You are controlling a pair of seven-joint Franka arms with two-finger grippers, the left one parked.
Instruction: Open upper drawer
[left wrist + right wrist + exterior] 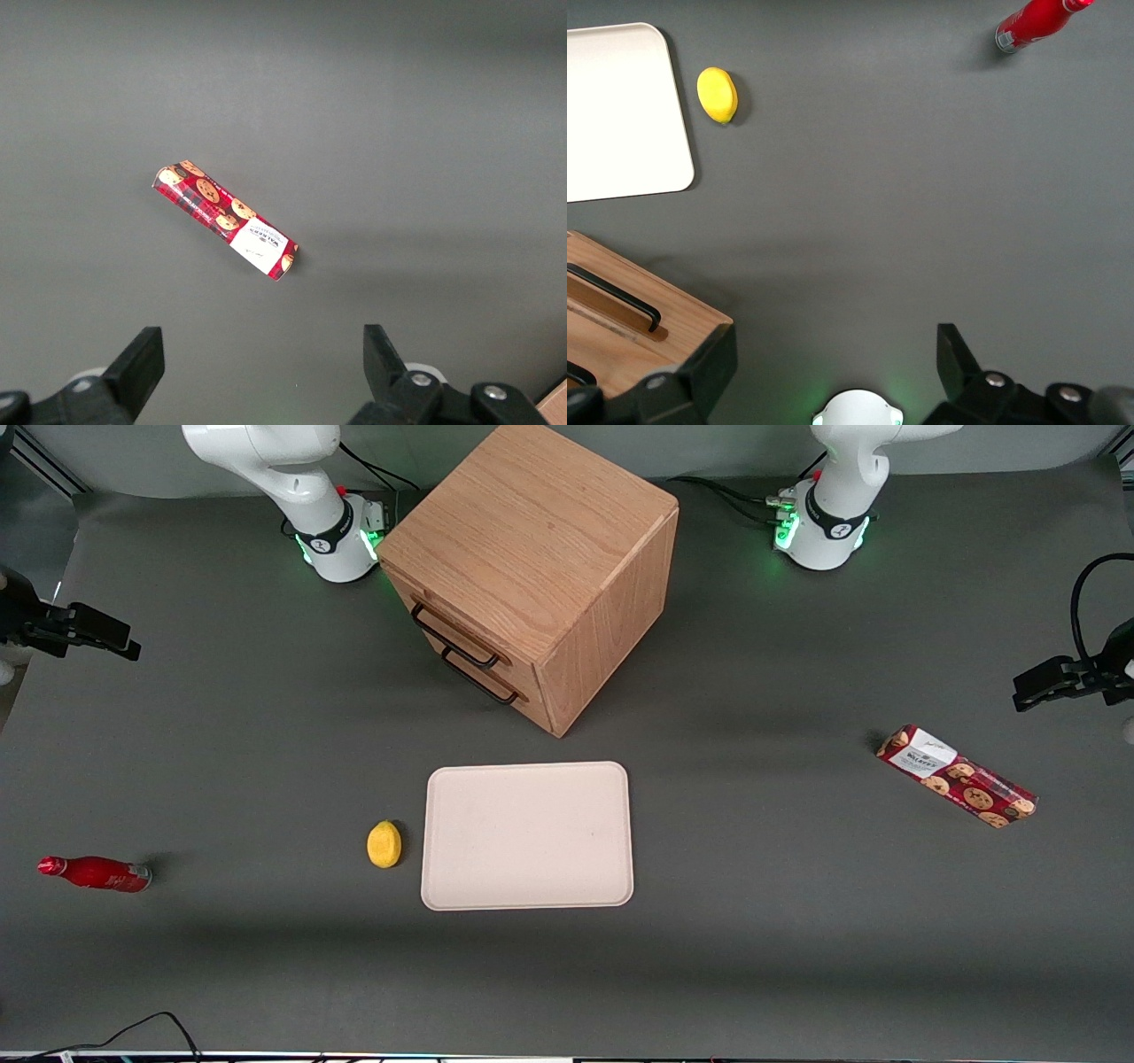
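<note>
The jaws (833,367) hang high over the table (762,921) at the working arm's end, well apart from the cabinet (532,576), spread wide on nothing, their body cut off at the frame edge. Left to right in the front view lie a glossy red bottle (96,873) on its side, a rounded yellow lemon (384,844) just beside a smooth cream rounded-corner tray (528,835) that sits nearer the camera than the cabinet, and a red printed biscuit packet (957,776) toward the parked arm's end. The upper drawer (447,624), the topmost oak front of the cube cabinet with a thin black bar handle (454,639), sits flush and closed above the lower drawer (487,677), both fronts seen only at a steep slant.
</note>
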